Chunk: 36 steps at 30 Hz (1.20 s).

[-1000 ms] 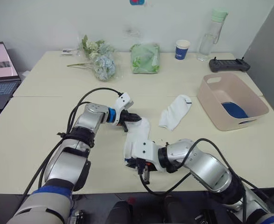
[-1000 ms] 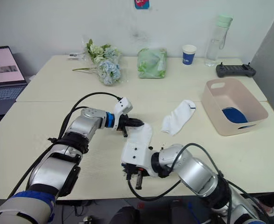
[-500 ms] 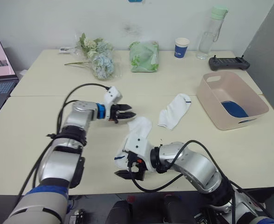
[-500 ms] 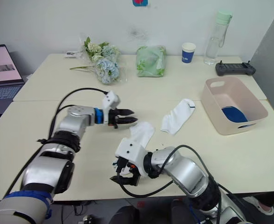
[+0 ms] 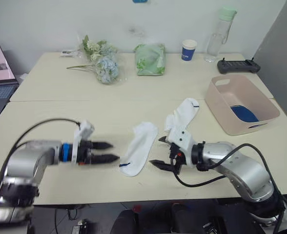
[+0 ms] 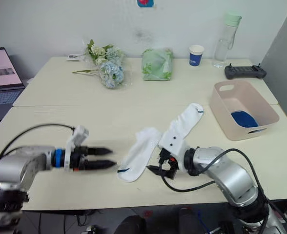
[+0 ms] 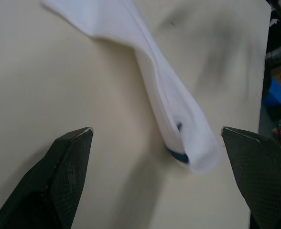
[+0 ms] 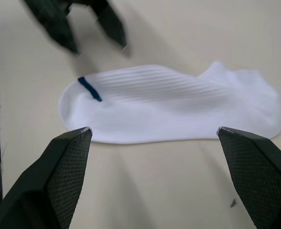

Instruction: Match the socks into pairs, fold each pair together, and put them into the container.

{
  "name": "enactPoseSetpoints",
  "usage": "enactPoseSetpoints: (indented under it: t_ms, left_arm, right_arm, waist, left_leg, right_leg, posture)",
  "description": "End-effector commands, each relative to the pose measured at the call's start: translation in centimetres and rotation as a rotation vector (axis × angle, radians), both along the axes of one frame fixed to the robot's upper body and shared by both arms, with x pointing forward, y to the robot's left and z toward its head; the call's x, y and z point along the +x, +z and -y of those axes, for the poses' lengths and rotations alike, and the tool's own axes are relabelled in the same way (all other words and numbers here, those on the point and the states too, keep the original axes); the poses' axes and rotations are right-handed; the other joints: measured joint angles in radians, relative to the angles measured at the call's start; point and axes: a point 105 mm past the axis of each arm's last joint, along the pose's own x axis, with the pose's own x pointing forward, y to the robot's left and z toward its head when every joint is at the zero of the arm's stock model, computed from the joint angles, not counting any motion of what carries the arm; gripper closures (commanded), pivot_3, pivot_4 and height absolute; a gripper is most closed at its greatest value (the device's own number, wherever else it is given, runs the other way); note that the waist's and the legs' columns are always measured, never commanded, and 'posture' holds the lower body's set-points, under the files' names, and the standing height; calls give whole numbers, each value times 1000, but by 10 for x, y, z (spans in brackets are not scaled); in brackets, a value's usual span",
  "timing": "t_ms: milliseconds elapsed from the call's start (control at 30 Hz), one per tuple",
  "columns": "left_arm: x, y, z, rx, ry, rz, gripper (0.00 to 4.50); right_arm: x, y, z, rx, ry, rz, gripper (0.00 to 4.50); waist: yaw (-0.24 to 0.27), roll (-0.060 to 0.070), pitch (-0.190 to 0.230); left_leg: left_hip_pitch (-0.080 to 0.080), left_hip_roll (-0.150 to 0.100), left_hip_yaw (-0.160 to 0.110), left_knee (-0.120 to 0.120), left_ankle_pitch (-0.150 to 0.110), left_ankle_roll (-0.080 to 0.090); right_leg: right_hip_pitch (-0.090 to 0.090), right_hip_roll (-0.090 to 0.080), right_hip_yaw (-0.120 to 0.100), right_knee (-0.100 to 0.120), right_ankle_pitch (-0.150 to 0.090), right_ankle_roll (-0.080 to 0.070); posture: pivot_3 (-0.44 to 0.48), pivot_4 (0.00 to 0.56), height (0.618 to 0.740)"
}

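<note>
Jaws of both grippers, left [image 5: 106,151] and right [image 5: 156,152], were spread empty flanking a white sock [image 5: 139,153] at lower centre, apparently for grasping.

We see a ribbed white cloth sock [image 8: 169,102] on the smooth matt worktop [image 5: 60,117]; the pink container [image 5: 241,105] looks like smooth plastic.

White sock [image 8: 174,105] flat between spread gripper [image 8: 164,157] fingers
</note>
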Motion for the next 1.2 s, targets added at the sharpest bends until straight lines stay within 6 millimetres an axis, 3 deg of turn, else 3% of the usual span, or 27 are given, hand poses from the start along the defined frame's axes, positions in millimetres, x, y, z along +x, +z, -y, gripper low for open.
enactPoseSetpoints:
  t_ms: [33, 133, 267, 367, 500, 633, 767, 900, 1000, 1200]
  left_arm:
    - [-11, 7, 14, -26, 12, 17, 43]
    - [-15, -7, 20, -21, 70, -35, 43]
    - [-23, -29, 29, -3, 96, -115, 43]
    - [-23, -38, 35, 10, 120, -127, 655]
    - [-23, -52, 40, 33, 139, -145, 1936]
    - [-31, -50, 56, 3, 101, -138, 3247]
    - [-37, -46, 58, 4, 66, -120, 4454]
    - [-36, -46, 56, 15, 69, -109, 4486]
    - [-34, -46, 55, 20, 73, -103, 4500]
    - [-34, -46, 49, 34, 82, -98, 4500]
  right_arm:
    - [-2, 13, -3, 37, 12, 76, 0]
    - [10, 15, -2, 35, -33, 111, 0]
    - [48, 22, -4, 57, -171, 191, 0]
    - [67, 21, -11, 59, -189, 199, 0]
    - [89, 13, -15, 25, -215, 196, 0]
    - [113, 1, -19, 17, -270, 141, 0]
    - [130, -3, -20, 35, -322, 92, 0]
    - [138, -13, -27, 26, -319, 30, 0]
    - [138, -22, -31, -25, -275, 34, 611]
    - [123, -32, -40, -81, -164, 30, 2781]
  waist:
    - [6, 0, 0]
    - [8, 0, 0]
    - [7, 4, -3]
    - [10, 7, -5]
    - [12, 9, -6]
    - [9, 9, -6]
    - [7, 9, -6]
    - [3, 9, -6]
    - [3, 9, -6]
    - [2, 9, -6]
  left_leg:
    - [1, 0, 0, 0, 0, 0]
    - [2, -1, -1, 0, 0, 0]
    - [4, -1, 1, 0, 0, 0]
    - [6, -2, 3, -1, 0, 0]
    - [8, -2, 6, -1, 0, 0]
    - [13, -3, 10, -2, 0, 0]
    - [14, -2, 10, -3, 0, 0]
    - [14, -2, 10, -3, 0, 0]
    - [14, -2, 10, -3, 0, 0]
    - [13, -2, 11, -3, 0, 0]
  right_leg:
    - [1, 0, 0, 0, 0, 0]
    - [3, -1, -1, -1, 0, 0]
    - [4, -1, 1, -1, 0, 0]
    - [5, -1, 2, -1, 0, 0]
    - [6, -2, 4, -2, 0, 0]
    - [11, -2, 8, -2, 0, 0]
    - [11, -2, 8, -3, 0, 0]
    - [10, -3, 8, -3, 0, 0]
    - [10, -2, 8, -2, 0, 0]
    - [9, -2, 9, -2, 0, 0]
  posture:
    - [0, 150, 740]
    - [0, 150, 740]
    - [0, 150, 740]
    - [0, 150, 740]
    - [0, 150, 740]
    - [0, 150, 740]
    - [0, 150, 740]
    - [0, 150, 740]
    - [0, 150, 740]
    - [0, 150, 740]
